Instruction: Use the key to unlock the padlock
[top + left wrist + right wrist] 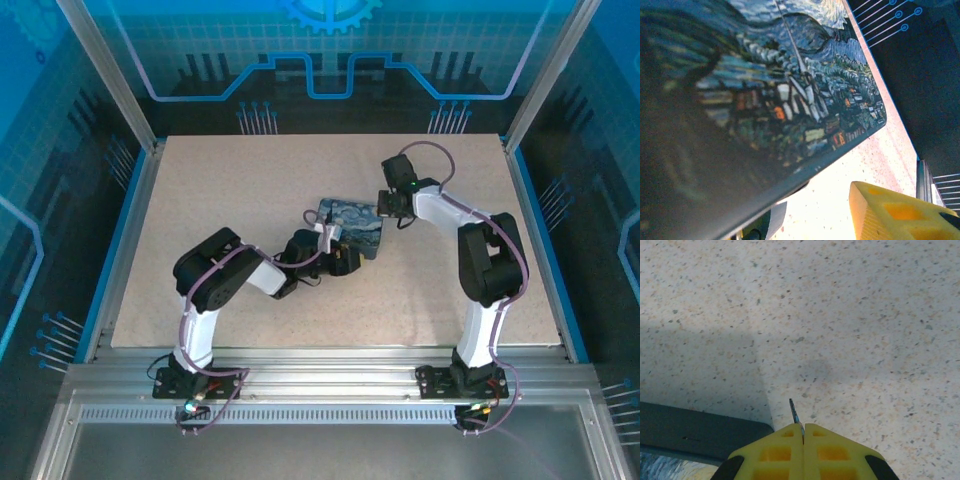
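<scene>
Speckled beige counter [200, 200] fills an enclosure with blue-lit printed walls [330, 60], both arms bolted at its near edge. On the left, the left arm [215, 280] bends in toward the middle, and the left jaws sit against the near left corner of a painted box [355, 222] showing a swirling night sky. From the left wrist, the box lid [790, 75] looms very close and tilted across the frame, with one yellow finger [890, 212] low at the right, apart from the box edge over bare counter. Whether the left jaws are gripping the box or simply standing around it, I cannot tell.

Farther right, the right arm [485, 270] arcs over to the box's right edge. The right jaws are pressed together, their yellow fingers [835, 450] meeting flush, and they pinch the key [794, 412]: a thin silvery sliver poking out from between the tips, held above the counter just beside the box's dark rounded corner [695, 432].
</scene>
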You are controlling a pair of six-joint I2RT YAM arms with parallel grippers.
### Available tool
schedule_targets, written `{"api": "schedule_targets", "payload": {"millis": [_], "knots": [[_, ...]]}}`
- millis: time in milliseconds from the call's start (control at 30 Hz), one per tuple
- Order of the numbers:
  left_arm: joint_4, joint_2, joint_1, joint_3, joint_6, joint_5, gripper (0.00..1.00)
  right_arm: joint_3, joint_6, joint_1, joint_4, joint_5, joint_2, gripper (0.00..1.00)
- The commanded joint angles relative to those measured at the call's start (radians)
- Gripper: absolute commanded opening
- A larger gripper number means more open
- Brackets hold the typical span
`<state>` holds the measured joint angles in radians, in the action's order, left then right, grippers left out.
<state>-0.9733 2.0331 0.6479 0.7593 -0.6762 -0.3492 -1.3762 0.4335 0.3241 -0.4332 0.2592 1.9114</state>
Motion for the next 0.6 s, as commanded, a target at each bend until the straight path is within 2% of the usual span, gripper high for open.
{"api": "schedule_targets", "payload": {"millis": [0, 167, 467, 567], "knots": [[0.045, -0.014, -0.029, -0.063, -0.007, 0.006, 0.48, 0.005, 0.018, 0.026, -0.036, -0.044, 0.026, 0.00], [0.052, -0.021, -0.043, -0.078, -0.008, -0.005, 0.37, 0.003, 0.022, 0.033, -0.036, -0.041, 0.030, 0.00], [0.090, -0.054, -0.062, -0.111, 0.003, 0.002, 0.38, -0.006, 0.027, 0.038, -0.038, -0.043, 0.030, 0.00], [0.099, -0.063, -0.064, -0.120, 0.012, 0.003, 0.35, -0.010, 0.028, 0.042, -0.039, -0.043, 0.032, 0.00]]}}
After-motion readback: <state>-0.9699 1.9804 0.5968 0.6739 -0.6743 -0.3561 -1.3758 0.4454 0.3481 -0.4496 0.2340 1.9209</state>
